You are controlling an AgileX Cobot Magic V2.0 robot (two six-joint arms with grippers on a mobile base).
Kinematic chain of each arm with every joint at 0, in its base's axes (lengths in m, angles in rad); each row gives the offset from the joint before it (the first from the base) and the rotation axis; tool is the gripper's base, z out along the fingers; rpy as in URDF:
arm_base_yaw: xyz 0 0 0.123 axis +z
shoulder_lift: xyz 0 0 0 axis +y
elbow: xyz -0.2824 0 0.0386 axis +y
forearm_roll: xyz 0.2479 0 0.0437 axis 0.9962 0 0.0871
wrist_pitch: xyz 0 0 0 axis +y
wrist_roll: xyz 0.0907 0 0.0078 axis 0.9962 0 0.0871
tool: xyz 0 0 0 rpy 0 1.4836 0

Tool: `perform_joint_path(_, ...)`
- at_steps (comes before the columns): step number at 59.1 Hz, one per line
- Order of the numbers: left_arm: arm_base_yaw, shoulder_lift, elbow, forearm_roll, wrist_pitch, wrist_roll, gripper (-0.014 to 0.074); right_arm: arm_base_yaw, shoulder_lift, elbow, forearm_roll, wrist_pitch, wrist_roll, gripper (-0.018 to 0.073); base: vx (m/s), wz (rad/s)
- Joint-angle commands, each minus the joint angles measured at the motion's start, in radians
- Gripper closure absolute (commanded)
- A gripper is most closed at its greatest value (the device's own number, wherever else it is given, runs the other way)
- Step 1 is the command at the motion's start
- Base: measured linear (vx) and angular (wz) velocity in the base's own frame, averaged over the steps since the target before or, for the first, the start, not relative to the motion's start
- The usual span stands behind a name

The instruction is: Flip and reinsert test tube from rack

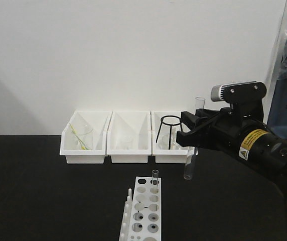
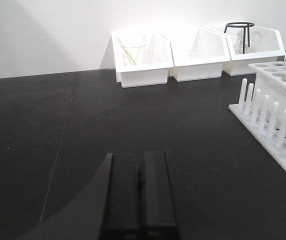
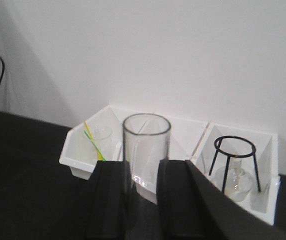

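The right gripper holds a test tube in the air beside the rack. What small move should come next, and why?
Probably turn the right gripper at the wrist to invert the test tube: its open mouth points up, its round end hangs down, clear of the rack, so there seems room to flip.

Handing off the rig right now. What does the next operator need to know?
Left claw: shut, empty, with the rack off to its right.
Right claw: shut on the test tube, held upright in the air with its open end up, past the rack's far right corner.
A second tube stands in the rack's far row.
Done: the tube is out of the rack. Left: reinsert it. Whether it has been flipped is unclear.
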Motion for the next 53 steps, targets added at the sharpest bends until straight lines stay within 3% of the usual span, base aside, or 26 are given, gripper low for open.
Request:
perform_joint_path(1, 0.000, -0.007, -0.004, -0.005, -0.082, -0.010, 0.0603, -0.002, -0.020, -0.028, 0.054, -0.147, 0.012, 0.0570, 0.00, 0.00)
perform_joint_path(16, 0.000, -0.007, -0.004, -0.005, -0.082, -0.010, 0.0603, 0.000, 0.091, -0.028, -0.204, -0.521, 0.085, 0.0570, 0.00, 0.00)
perform_joint_path(24, 0.000, -0.007, -0.004, -0.005, -0.082, -0.010, 0.0603, 0.000, 0.164, -0.028, -0.298, -0.588, 0.084, 0.0570, 0.00, 0.00)
perform_joint_path(41, 0.000, -0.007, -0.004, -0.005, -0.082, -0.010, 0.0603, -0.002, 0.310, -0.028, -0.317, -0.744, 0.057, 0.0570, 0.00, 0.00)
perform_joint_path(53, 0.000, -0.007, -0.004, -0.005, -0.082, -0.010, 0.0603, -0.002, 0.349, -0.028, -0.317, -0.759, 0.028, 0.0570, 0.00, 0.00)
